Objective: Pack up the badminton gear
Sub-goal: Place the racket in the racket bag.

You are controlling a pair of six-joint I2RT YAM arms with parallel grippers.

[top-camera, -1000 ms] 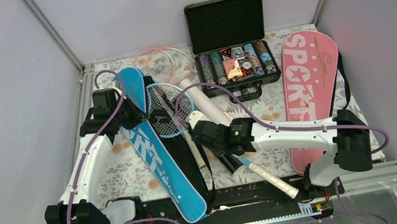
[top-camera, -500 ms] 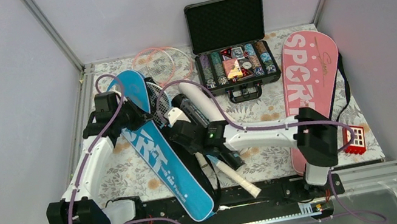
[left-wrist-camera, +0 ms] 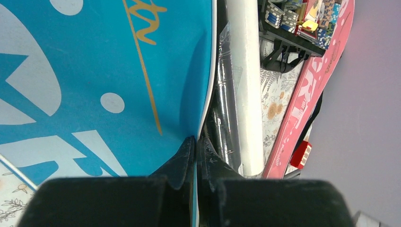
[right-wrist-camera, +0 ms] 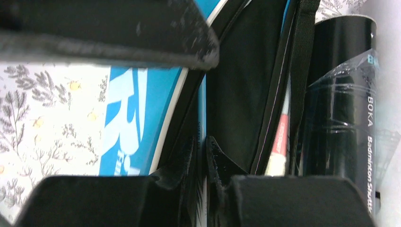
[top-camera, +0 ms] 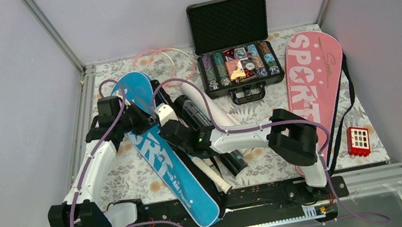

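Note:
The blue "SPORT" cover lies slanting across the left of the table. My left gripper is shut on the edge of its top flap and holds the cover. My right gripper is shut on the thin shaft of the light-blue racket. The racket's head is hidden inside the cover; its white handle sticks out toward the near edge. A dark tube and a white tube lie just right of the cover. The pink cover lies flat at the right. A pink racket rests at the back.
An open black case of poker chips stands at the back centre. A small red block with white squares sits near the front right, beside the pink cover's black strap. Frame posts and walls close in the table on three sides.
My right arm has swung left, pushing the light-blue racket's head under the blue cover's flap and out of sight. The red block has come into view. My left gripper has barely moved.

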